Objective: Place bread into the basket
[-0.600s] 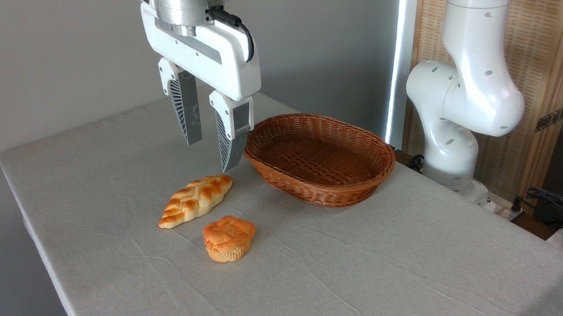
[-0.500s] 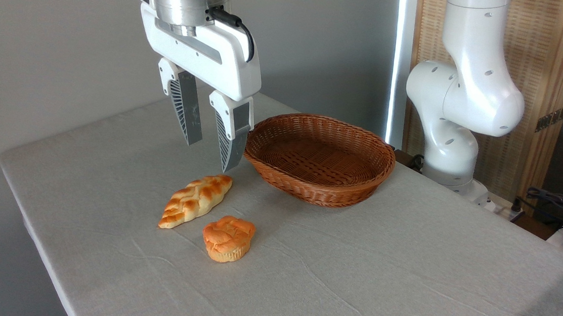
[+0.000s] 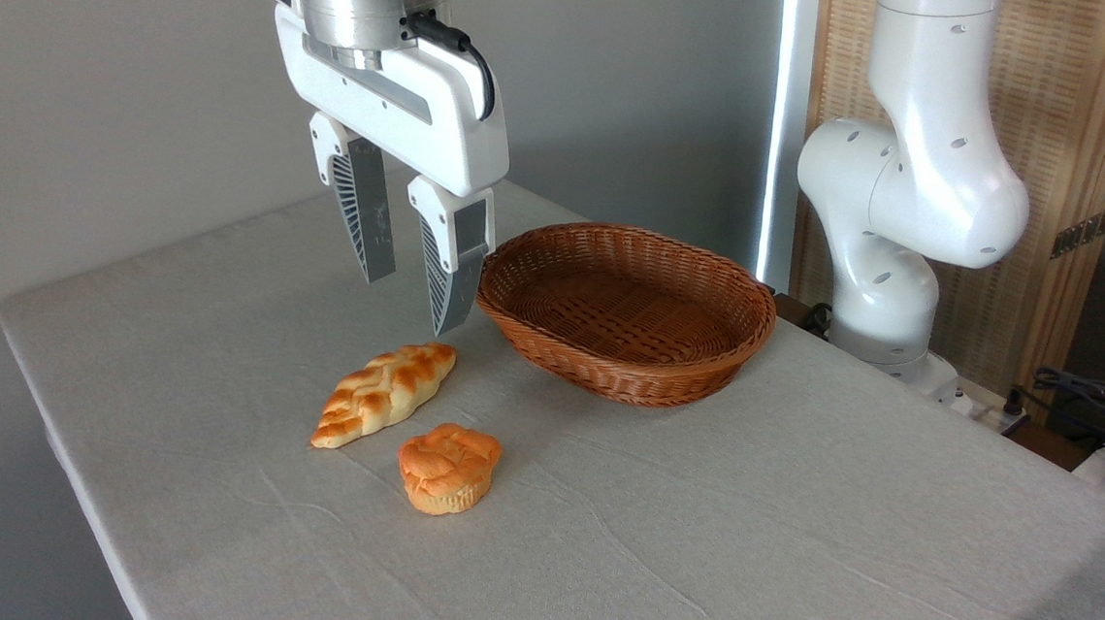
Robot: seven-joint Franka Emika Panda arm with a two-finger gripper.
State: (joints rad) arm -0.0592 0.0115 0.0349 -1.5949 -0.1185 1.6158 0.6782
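Table point(image 3: 788, 560): grey cloth cover, lightly creased; it carries the bread, bun and basket listed below.

Item 1, bread point(image 3: 384, 394): braided loaf with pointed ends, golden-orange crust, pale seams. It lies flat on the cloth at your left of centre, running diagonally with its upper tip toward the basket. Nothing touches it. It sits outside the basket, near that basket's left rim but apart from it.

Item 2, claw point(image 3: 411, 293): white body with two grey ribbed fingers point(image 3: 366, 214) pointing down. The fingers stand spread with a clear gap between them and nothing in that gap, so you can count it as released. It hangs in the air above the upper tip of the bread, clear of both cloth and loaf. In this view its right finger overlaps the basket's left rim; whether the two touch you cannot tell from here.

Item 3, bun point(image 3: 448, 468): round, orange, muffin-shaped, resting on the cloth just beside the loaf's lower right flank, toward you. A narrow strip of cloth shows between the two.

Item 4, basket point(image 3: 625, 310): oval, reddish-brown wicker, shallow with flared sides, upright at table centre, right of the claw. Its woven floor is visible.

Item 5, arm point(image 3: 911, 189): white jointed column standing at the table's far right edge, beyond the basket.
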